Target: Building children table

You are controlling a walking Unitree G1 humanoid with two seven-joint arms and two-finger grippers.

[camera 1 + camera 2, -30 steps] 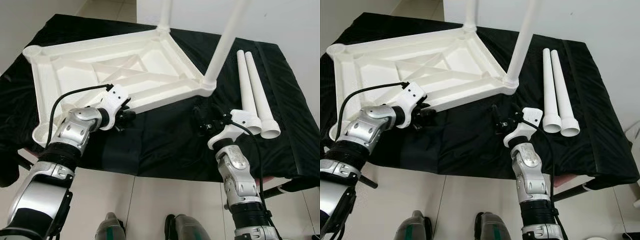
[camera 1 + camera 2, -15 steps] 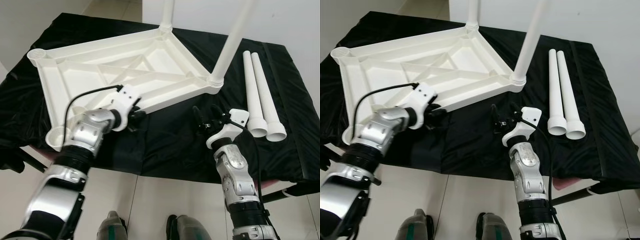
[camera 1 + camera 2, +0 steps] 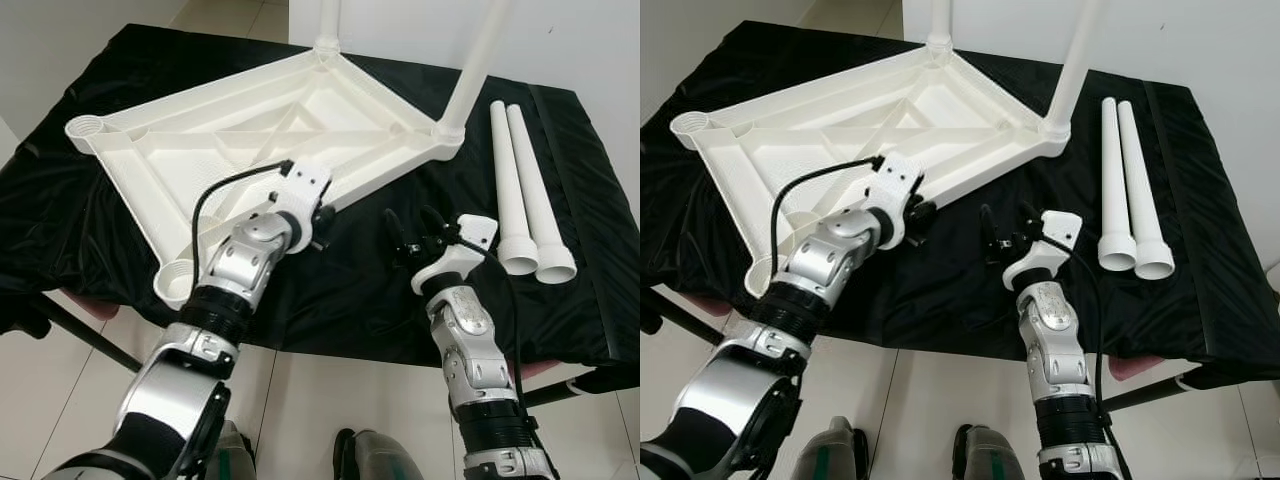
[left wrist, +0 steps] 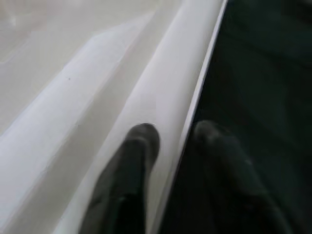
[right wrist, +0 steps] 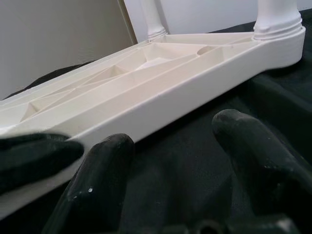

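A white table top (image 3: 250,120) lies upside down on the black cloth, with two white legs (image 3: 478,62) standing in its far corners. Its two nearer corner sockets (image 3: 176,286) are bare. My left gripper (image 3: 322,220) is shut on the top's near rim (image 4: 161,97), one finger (image 4: 141,146) on the white plastic and the other on the cloth side. To the right of it, my right gripper (image 3: 412,226) hovers open just above the cloth, a short way from that rim (image 5: 161,105). Two loose white legs (image 3: 525,190) lie side by side at the right.
The black cloth (image 3: 350,290) hangs over the table's front edge close to my body. A white wall (image 3: 580,40) stands behind the table. My feet (image 3: 980,455) are on the tiled floor below the edge.
The table top has swung on the cloth: its near left corner came towards me and rightwards, and its right leg corner moved away. My left gripper went right with the rim. The right gripper stayed.
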